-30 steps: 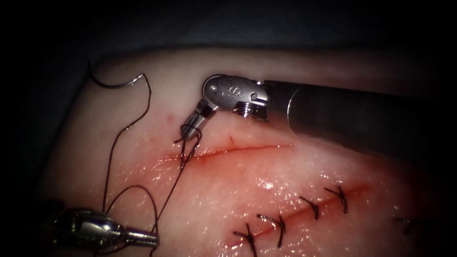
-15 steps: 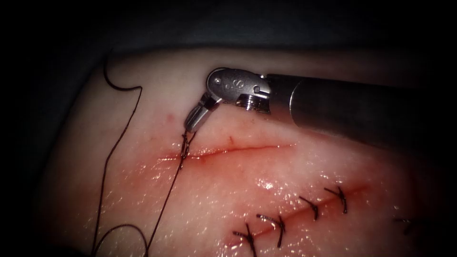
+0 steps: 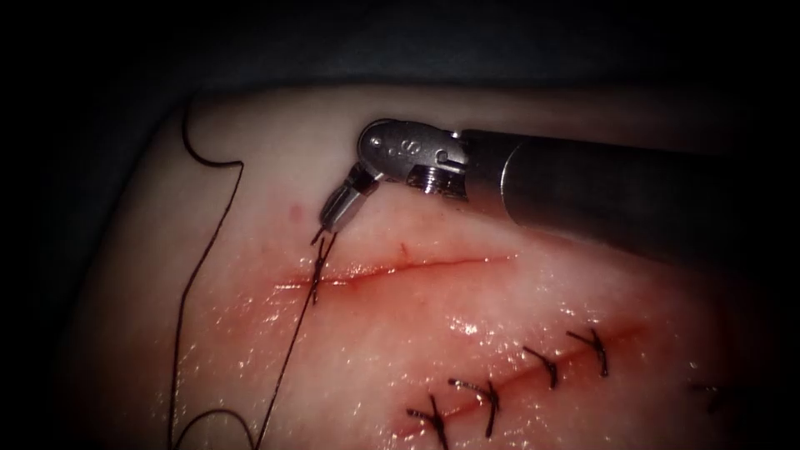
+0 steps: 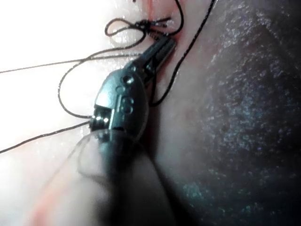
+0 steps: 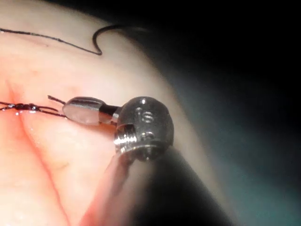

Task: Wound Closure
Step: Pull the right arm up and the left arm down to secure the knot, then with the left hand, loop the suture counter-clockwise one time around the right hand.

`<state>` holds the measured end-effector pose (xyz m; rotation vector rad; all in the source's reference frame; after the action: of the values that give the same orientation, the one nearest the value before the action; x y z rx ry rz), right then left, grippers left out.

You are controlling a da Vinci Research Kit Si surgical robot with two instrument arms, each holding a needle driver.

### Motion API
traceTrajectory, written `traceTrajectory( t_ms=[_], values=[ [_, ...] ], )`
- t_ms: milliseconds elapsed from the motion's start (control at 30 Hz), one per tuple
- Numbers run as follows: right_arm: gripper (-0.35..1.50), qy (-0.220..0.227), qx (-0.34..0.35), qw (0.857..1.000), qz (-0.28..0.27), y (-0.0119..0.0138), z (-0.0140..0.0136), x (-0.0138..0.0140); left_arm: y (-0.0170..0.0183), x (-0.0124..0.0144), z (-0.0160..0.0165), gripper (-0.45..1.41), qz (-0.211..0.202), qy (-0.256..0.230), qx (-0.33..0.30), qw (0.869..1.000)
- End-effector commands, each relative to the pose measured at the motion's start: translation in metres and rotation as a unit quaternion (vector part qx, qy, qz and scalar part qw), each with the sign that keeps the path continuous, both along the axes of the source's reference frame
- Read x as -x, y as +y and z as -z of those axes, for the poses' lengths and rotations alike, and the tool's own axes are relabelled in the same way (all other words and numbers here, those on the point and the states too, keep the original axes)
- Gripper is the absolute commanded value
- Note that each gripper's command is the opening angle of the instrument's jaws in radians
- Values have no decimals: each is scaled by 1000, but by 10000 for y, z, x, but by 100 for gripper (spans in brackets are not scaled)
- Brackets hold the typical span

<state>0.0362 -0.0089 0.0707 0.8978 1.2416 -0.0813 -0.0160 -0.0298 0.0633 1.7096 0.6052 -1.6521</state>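
Gripping the thread (image 3: 287,367) at the knot (image 3: 317,268), the right tool (image 3: 327,229) points its clamped fingers down-left.

Knot (image 3: 317,268) on cut's (image 3: 417,263) left end (right tool (image 3: 321,231) just above).

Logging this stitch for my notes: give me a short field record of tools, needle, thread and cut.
right tool: shut on the short thread end by the knot
left tool: thread beside tip; grip cannot be told
needle: lying on tissue, left of cut, free
cut: open right of knot
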Motion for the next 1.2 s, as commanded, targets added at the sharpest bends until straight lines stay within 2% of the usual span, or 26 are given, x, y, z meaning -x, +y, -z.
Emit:
traceTrajectory(
  t_ms=[33,100,133,400,567,700,733,767,800,833,867,900,933,1000,1100,1200],
  values=[
    [-35,-6,1,1000,-9,14,-2,-11,1,7,-7,-45,-4,-1,-2,1000],
    [-35,-10,6,1000,-18,20,-4,-9,-5,4,-12,-45,-29,12,-5,999],
    [-35,-10,6,1000,-18,20,-4,-9,-5,4,-12,-45,-29,12,-5,999],
    [-35,-15,9,1000,-25,22,-2,-7,-30,-27,-40,-45,-159,12,-29,987],
    [-35,-18,12,999,-37,27,-1,-6,-37,-33,-48,-45,-191,11,-33,981],
    [-35,-16,16,999,-36,25,1,-6,-36,-34,-48,-45,-198,7,-31,980],
    [-35,-15,16,999,-37,23,2,-7,-33,-32,-45,-45,-188,10,-26,982],
    [-35,-2,-2,998,-60,19,6,-9,-26,-29,-39,-45,-170,13,-20,985],
    [-35,-2,-2,998,-60,19,6,-9,-26,-29,-39,-45,-170,13,-20,985],
    [-35,11,-22,996,-89,15,11,-10,-13,-26,-32,-45,-136,13,-13,990],
    [-15,13,-27,995,-96,14,14,-10,-5,-25,-28,-45,-120,12,-11,993],
    [-15,13,-27,995,-96,14,14,-10,-5,-25,-28,-45,-120,12,-11,993],
    [72,18,-36,992,-120,13,21,-6,26,-25,-18,-45,-69,10,-11,997],
    [93,34,-27,989,-143,14,25,0,50,-26,-13,-45,-28,15,1,999],
    [106,46,-20,983,-174,23,28,13,91,-25,-9,-45,43,22,12,999],
    [119,48,-2,977,-209,41,32,31,130,-22,-9,-45,121,31,25,992]
  ],
)
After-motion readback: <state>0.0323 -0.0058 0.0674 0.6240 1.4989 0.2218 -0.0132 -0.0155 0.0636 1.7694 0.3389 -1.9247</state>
